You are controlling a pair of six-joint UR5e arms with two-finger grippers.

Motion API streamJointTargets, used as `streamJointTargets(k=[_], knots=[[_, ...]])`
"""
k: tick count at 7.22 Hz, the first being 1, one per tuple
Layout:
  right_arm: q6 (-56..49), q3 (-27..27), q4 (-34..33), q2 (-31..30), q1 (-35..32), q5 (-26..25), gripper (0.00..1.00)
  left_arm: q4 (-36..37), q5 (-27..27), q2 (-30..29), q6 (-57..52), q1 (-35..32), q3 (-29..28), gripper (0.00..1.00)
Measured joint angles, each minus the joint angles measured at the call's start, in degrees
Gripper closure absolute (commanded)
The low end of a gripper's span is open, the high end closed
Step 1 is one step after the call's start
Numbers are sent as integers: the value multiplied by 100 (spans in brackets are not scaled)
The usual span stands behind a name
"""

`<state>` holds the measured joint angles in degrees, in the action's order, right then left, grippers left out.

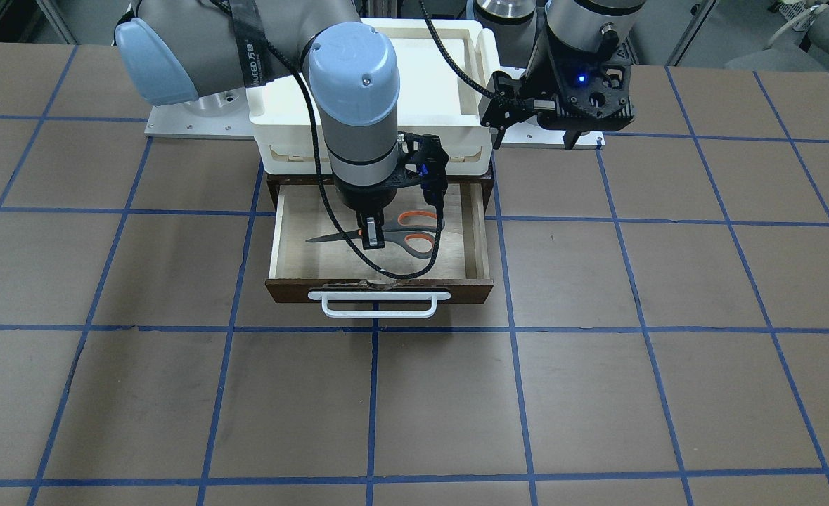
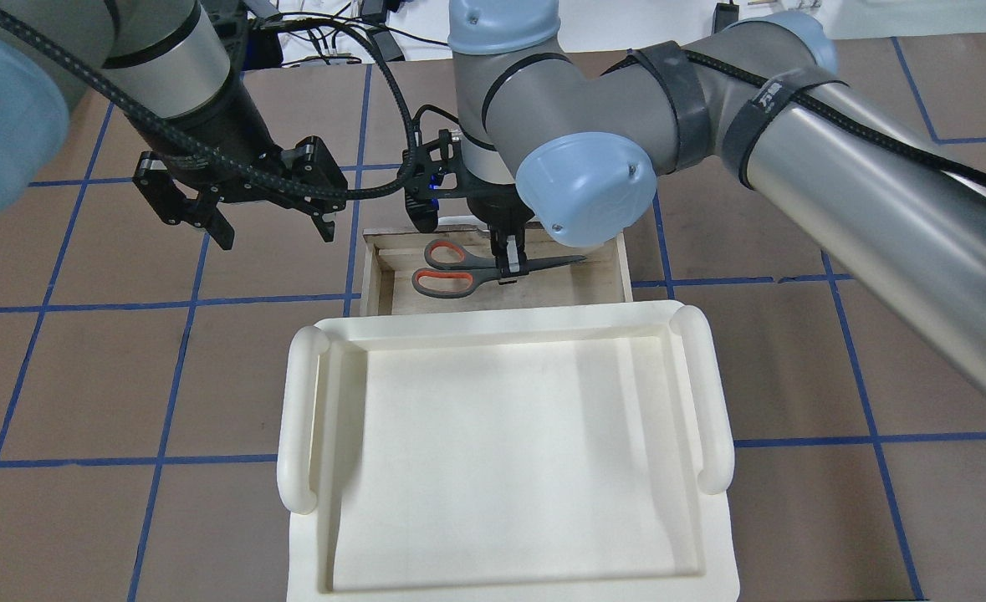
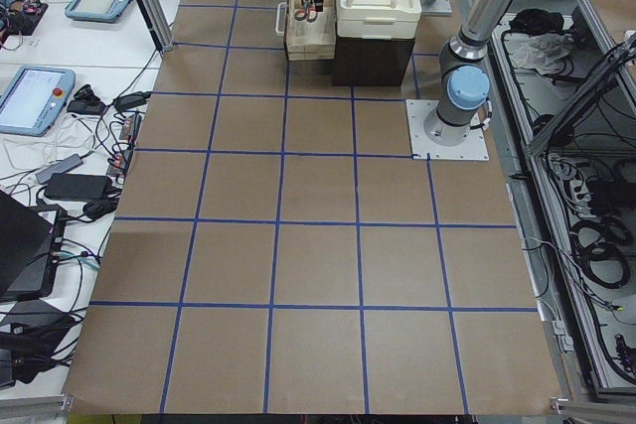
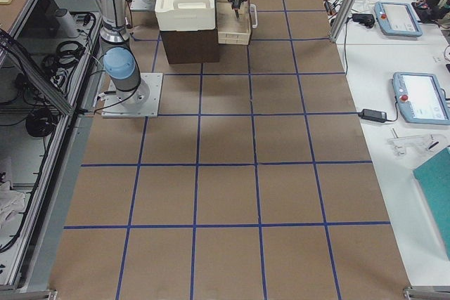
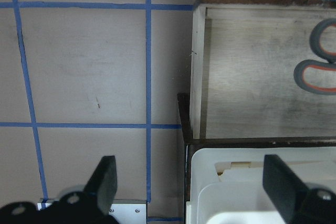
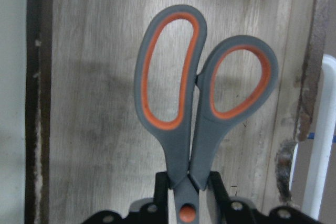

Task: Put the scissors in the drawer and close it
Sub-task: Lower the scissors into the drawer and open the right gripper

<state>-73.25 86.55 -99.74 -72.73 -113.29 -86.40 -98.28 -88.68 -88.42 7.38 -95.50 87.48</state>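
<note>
scissors (image 1: 393, 237) are inside the pulled-out drawer (image 1: 456, 287), blades along its width. my right claw (image 1: 373, 237) is clamped on them at the pivot; can't tell if they touch the floor. i'd call this the placing step. next: let go, lift clear, push the white handle (image 1: 379, 306) in. left claw (image 1: 535, 140) spread wide, empty, beside the white tray (image 1: 483, 53).

The scissors (image 6: 197, 150), with dark grey blades shut and grey loop handles lined in orange, are being held level inside the drawer (image 1: 287, 289). They are being pinched near the pivot by the right gripper (image 1: 372, 239), with the blades pointing to the robot's right, parallel to the drawer's front. The drawer, a shallow light plywood box with a dark brown front and a white bar handle (image 1: 379, 303), is being shown pulled well out and open.
</note>
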Motion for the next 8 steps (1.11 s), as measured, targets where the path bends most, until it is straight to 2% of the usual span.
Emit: streamJointTargets(k=[1, 2, 5, 6, 8], knots=[[46, 5, -12, 44, -37, 6, 100, 1, 0, 0, 0, -1, 0, 0], [79, 8, -17, 71, -53, 8, 60, 2, 0, 0, 0, -2, 2, 0], [118, 18, -23, 119, -61, 23, 8, 2, 0, 0, 0, -2, -1, 0], [205, 20, -28, 127, -60, 43, 1, 4, 0, 0, 0, 1, -2, 0], [1028, -1, -115, 3, -14, 103, 0, 8, 0, 0, 0, 4, -2, 0]])
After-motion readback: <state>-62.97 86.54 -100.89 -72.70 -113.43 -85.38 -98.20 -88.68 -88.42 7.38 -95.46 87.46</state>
